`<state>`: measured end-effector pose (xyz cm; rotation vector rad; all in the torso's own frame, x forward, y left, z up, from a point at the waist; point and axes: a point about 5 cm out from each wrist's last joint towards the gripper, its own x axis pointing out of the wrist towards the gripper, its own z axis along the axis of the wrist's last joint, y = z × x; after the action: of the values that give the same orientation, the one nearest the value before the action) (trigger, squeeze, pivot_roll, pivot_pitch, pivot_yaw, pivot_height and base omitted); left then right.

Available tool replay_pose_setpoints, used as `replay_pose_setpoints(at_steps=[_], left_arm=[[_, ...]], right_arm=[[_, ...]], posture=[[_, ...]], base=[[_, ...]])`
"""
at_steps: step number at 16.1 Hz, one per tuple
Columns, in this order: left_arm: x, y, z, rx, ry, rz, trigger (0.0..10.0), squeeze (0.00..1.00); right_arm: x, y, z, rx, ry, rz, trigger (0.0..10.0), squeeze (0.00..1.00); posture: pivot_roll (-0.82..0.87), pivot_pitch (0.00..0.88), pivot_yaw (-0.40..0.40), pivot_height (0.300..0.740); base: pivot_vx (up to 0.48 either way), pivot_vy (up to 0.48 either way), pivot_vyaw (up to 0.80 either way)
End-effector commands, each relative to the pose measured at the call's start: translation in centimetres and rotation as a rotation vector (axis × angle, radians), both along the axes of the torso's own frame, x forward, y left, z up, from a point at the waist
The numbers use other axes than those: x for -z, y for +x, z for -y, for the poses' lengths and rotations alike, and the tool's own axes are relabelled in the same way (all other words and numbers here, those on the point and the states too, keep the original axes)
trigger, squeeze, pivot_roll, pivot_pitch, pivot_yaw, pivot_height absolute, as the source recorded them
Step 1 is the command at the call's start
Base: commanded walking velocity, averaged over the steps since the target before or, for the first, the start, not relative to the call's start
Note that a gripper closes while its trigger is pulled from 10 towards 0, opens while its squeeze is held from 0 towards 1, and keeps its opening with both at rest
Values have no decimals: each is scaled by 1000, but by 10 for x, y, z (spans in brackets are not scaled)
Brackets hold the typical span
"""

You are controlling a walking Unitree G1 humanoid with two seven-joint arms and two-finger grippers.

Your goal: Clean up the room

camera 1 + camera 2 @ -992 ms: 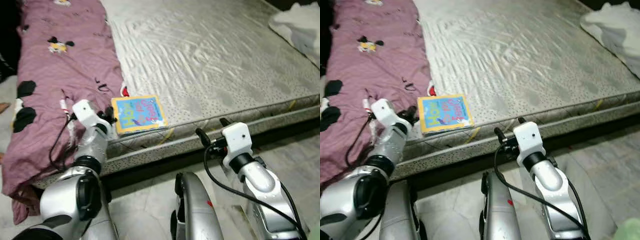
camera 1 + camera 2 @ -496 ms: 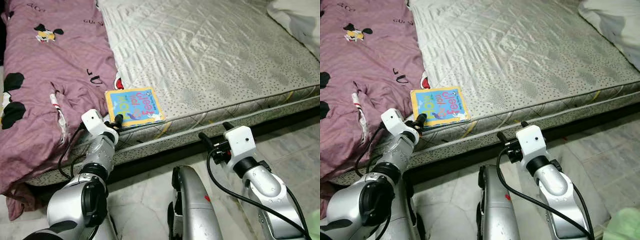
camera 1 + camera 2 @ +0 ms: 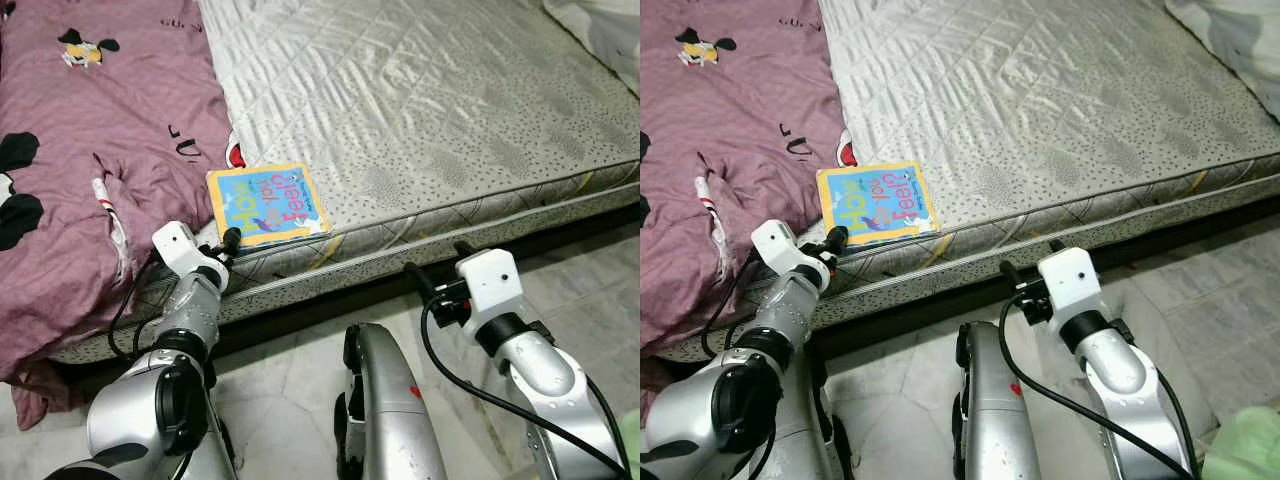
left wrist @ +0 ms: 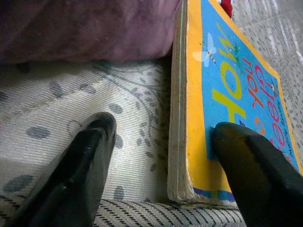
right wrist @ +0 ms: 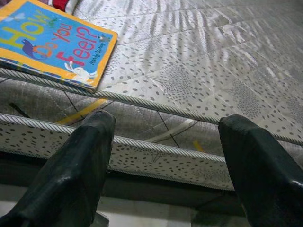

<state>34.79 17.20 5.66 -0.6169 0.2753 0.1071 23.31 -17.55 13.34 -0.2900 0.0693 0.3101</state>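
One item is in play: a children's board book [image 3: 265,204], "How Do You Feel?", yellow border w/ blue cover, lying flat at the near edge of the bare mattress [image 3: 430,110], just beside the purple cartoon-print blanket [image 3: 90,170].

Step in hand, as I read it: picking up the book as part of the tidy-up. The left gripper [image 4: 163,156] is at the book's near corner. Its jaws are open and straddle the book's top edge: one finger [image 4: 71,175] rests on the mattress fabric between book and blanket, the other lies over the cover's corner. Nothing is gripped yet.

The right gripper [image 5: 165,175] hangs higher, in front of the mattress side, jaws wide open and empty, well apart from the book.

Next move prob. calls for closing the left jaws on the book. The catch: the book lies flat, so one finger likely needs to get under the edge, or the book has to slide out over the mattress lip first. The thick board pages should hold stiff, but the glossy cover may slip. The right arm could steady the far side if needed.
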Motion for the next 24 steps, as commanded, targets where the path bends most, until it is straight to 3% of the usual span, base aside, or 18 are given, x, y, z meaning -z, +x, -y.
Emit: replay_pose_setpoints(at_steps=[1,6,7,8,9,10,11,16,24], left_arm=[[6,-3,3,23,-37,-28,0,0],[1,1,4,46,-59,-20,0,0],[-1,3,6,59,-60,-15,3137,0],[-3,5,7,63,-59,-13,8000,0],[-5,6,10,76,-59,-7,10000,0],[-6,7,12,91,-63,1,10000,0],[-6,7,17,129,-76,12,0,0],[-10,9,29,204,-88,39,0,0],[-18,13,20,173,-77,75,0,0]], right_arm=[[-1,-8,9,22,-26,-16,10000,0],[-5,-11,12,34,-39,-17,10000,0],[-5,-11,14,36,-43,-18,10000,0],[-6,-10,14,37,-45,-19,10000,0],[-6,-9,14,37,-48,-19,10000,0],[-7,-8,13,37,-50,-17,10000,0],[-8,-8,13,37,-52,-15,10000,0],[-10,-4,16,47,-65,-7,10000,0],[-12,10,15,48,-65,23,10000,0]], posture=[[-297,242,-107,540],[-315,241,-115,540],[-316,238,-119,540],[-316,237,-120,540],[-316,234,-120,540],[-316,234,-120,540],[-322,230,-122,540],[-323,223,-122,540],[-294,185,-114,540]], base=[[0,0,0],[0,0,0],[0,0,0],[0,0,0],[0,0,0],[0,0,0],[0,0,0],[0,0,0],[0,0,0]])
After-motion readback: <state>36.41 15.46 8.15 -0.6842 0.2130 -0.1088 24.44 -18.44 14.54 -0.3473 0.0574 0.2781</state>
